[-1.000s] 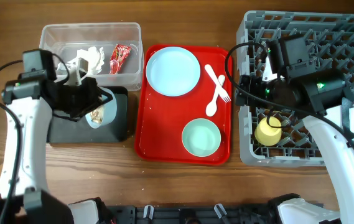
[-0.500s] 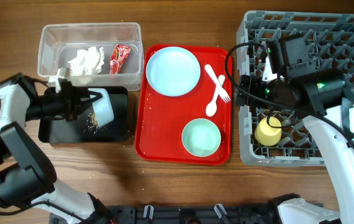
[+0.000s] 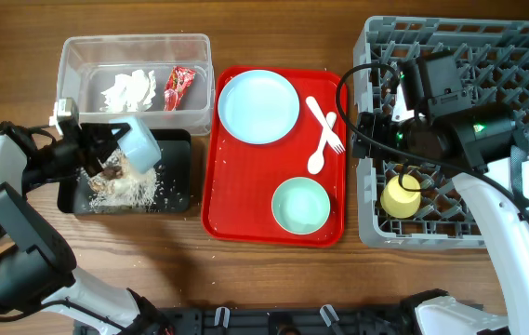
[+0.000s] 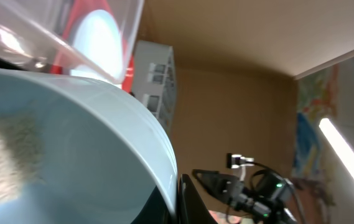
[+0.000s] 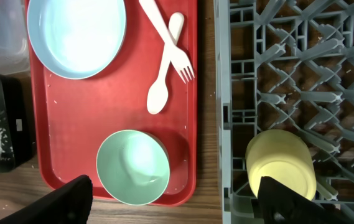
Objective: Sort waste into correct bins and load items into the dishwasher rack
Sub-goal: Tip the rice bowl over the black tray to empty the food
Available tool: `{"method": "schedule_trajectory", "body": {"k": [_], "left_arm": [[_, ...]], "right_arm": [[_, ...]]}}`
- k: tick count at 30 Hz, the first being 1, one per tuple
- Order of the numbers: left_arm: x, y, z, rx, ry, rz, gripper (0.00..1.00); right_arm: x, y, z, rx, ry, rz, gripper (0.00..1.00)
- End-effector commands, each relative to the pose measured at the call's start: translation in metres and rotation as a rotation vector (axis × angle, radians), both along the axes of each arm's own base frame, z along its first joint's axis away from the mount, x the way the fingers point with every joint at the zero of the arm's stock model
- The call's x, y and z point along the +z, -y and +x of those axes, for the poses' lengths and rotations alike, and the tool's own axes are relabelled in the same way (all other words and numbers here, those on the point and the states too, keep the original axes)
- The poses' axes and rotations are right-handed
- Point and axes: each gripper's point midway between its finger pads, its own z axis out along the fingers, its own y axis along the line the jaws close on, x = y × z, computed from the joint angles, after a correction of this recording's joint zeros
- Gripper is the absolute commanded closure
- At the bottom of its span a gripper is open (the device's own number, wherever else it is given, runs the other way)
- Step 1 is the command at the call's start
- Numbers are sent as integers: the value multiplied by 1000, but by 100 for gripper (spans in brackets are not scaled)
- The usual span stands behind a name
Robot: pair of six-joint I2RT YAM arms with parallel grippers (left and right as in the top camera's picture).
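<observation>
Blue-green and tipped up, one bowl (image 3: 139,144) hangs over the black tray (image 3: 178,200), just to the left of the red tray (image 3: 245,191). The left gripper (image 3: 113,154) is squeezed tight on the bowl's rim. Food scraps (image 3: 125,189) lie in a pile in the black tray under it. To do this step well, I think the arm should hold the bowl low and right above the pile, so no crumbs fall on the table, and wait until the bowl is empty. A bowl is round, so it has no long side. Its mouth seems to point down and away from the red tray, and its bottom points up. The right gripper (image 5: 180,202) is spread wide with nothing in it, on the other side of the red tray.
</observation>
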Motion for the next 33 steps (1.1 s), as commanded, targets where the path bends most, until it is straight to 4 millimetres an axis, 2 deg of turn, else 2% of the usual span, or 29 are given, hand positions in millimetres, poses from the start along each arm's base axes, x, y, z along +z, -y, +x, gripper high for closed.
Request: {"method": "schedule_trajectory", "body": {"k": [1,9,16,25,27,30,33], "left_arm": [[16,-4,5,45,21,-120,96],[22,-5,6,58,-8,-176,96],[25,-1,0,68,-125,-248,96],[25,-6,1,75,-67,-213,96],[27,-2,-3,71,-87,-214,96],[34,3,-6,58,-5,-168,96],[28,6,-8,33,22,-107,96]], "right_arm": [[0,4,-1,2,9,-19,13],[0,4,-1,20,10,-26,13],[0,4,-2,22,6,-28,13],[0,5,-3,21,3,-29,13],[0,5,-3,21,3,-29,12],[-1,5,-3,22,2,-30,13],[-1,5,-3,22,2,-30,12]]}}
